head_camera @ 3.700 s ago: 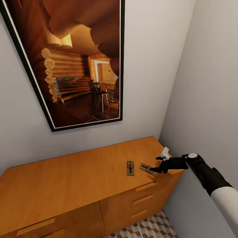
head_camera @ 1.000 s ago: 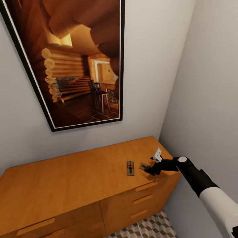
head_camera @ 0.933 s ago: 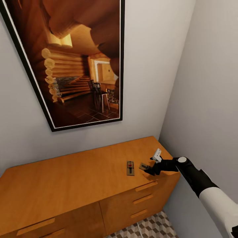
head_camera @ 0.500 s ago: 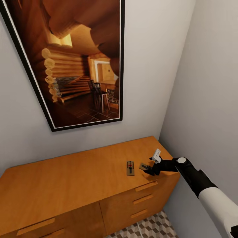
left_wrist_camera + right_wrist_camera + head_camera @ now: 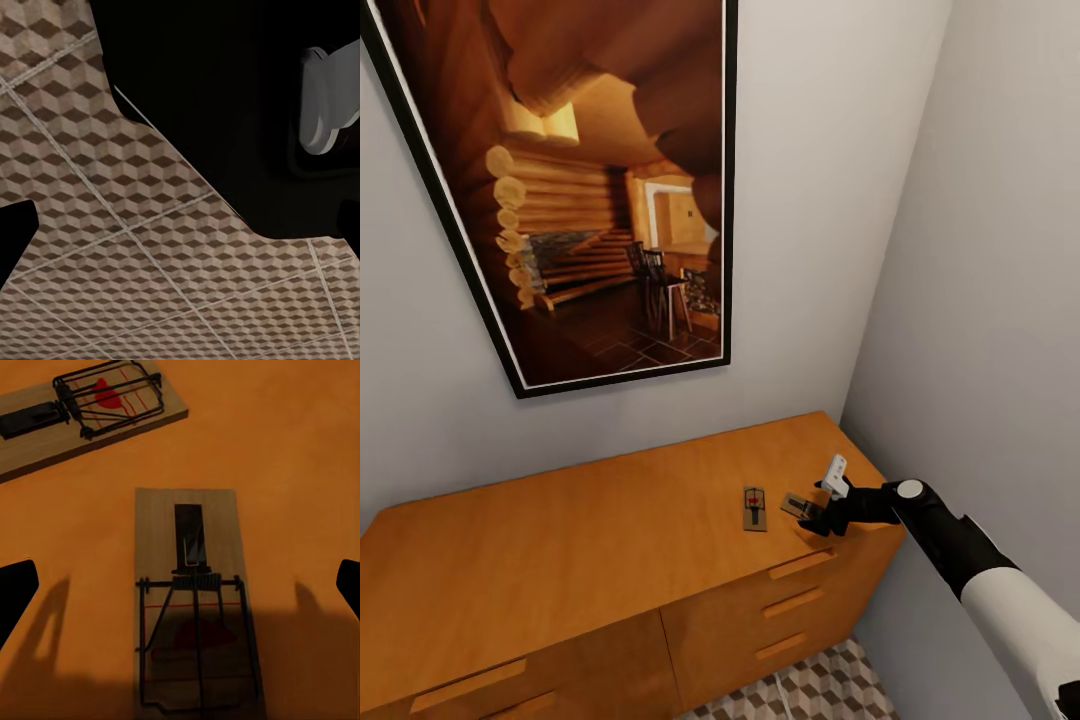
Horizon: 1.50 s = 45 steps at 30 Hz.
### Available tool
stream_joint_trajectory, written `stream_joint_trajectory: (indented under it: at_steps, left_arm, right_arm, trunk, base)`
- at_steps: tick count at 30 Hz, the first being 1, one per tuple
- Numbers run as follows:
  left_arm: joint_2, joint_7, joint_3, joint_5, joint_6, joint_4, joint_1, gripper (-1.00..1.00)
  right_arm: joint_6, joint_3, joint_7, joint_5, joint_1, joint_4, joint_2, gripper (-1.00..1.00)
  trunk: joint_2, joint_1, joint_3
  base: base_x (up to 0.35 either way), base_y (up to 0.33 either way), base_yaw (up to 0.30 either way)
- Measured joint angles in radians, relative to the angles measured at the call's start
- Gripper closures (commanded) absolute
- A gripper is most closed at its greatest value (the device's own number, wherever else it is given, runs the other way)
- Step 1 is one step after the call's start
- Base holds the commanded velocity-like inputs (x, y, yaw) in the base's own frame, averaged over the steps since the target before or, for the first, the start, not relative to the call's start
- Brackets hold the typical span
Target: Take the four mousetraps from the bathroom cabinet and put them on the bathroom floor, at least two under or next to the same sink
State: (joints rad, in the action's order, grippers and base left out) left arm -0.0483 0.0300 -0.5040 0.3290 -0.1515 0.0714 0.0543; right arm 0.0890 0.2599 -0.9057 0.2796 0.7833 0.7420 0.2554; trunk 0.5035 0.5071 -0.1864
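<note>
My right gripper [image 5: 816,511] was positioned over the right front corner of the cabinet [image 5: 580,545]; its jaws stood wide apart and held nothing. In the right wrist view the two dark fingertips [image 5: 16,592] sat at opposite edges of the frame, with the near mousetrap [image 5: 195,604] lying flat on the orange top between them, centred in the gap and touching neither tip; its long axis ran along the direction of the fingers, with the wire frame and red bit at the end nearer the camera. The far mousetrap [image 5: 82,409] lay flat beyond it, angled across, outside the span of the jaws and apart from the near one.

In the head view the near mousetrap [image 5: 797,505] lay just under the gripper, close to the front edge of the top; the far mousetrap [image 5: 755,508] lay to its left on the same surface, with a clear gap between them.

In the left wrist view the cube-patterned bathroom floor [image 5: 135,285] was visible beneath dark robot parts; whether my left jaws were open or closed could not be determined. A framed picture [image 5: 575,190] hung on the wall above the cabinet.
</note>
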Motion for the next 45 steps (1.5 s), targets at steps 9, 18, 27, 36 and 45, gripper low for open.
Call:
stream_joint_trajectory:
  at_steps: [9, 18, 27, 36, 45]
  left_arm:
    - [-0.001, 0.000, 0.000, 0.000, 0.000, -0.001, 0.000, -1.00]
    - [-0.001, 0.000, 0.000, 0.000, 0.000, -0.002, 0.000, -1.00]
    - [-0.001, 0.000, 0.000, 0.000, 0.000, -0.002, 0.000, -1.00]
    - [-0.001, 0.000, 0.000, 0.000, 0.000, -0.002, 0.000, -1.00]
    - [0.000, 0.000, 0.000, 0.000, 0.000, -0.002, 0.000, -1.00]
  right_arm:
    - [-0.006, -0.001, -0.001, 0.005, 0.000, -0.006, 0.000, -1.00]
    - [-0.008, -0.001, -0.003, 0.005, 0.000, -0.006, 0.000, -1.00]
    - [-0.020, -0.001, -0.006, 0.004, 0.000, -0.010, 0.001, -1.00]
    - [-0.061, -0.002, -0.007, 0.001, 0.000, -0.040, 0.002, -1.00]
    - [-0.075, -0.002, -0.007, 0.000, 0.000, -0.048, 0.003, -1.00]
  trunk:
    - [0.000, 0.000, 0.000]
    - [0.000, 0.000, 0.000]
    - [0.000, 0.000, 0.000]
    - [0.000, 0.000, 0.000]
    - [0.000, 0.000, 0.000]
  base:
    - [0.000, 0.000, 0.000]
    - [0.000, 0.000, 0.000]
    - [0.000, 0.000, 0.000]
    - [0.000, 0.000, 0.000]
    - [0.000, 0.000, 0.000]
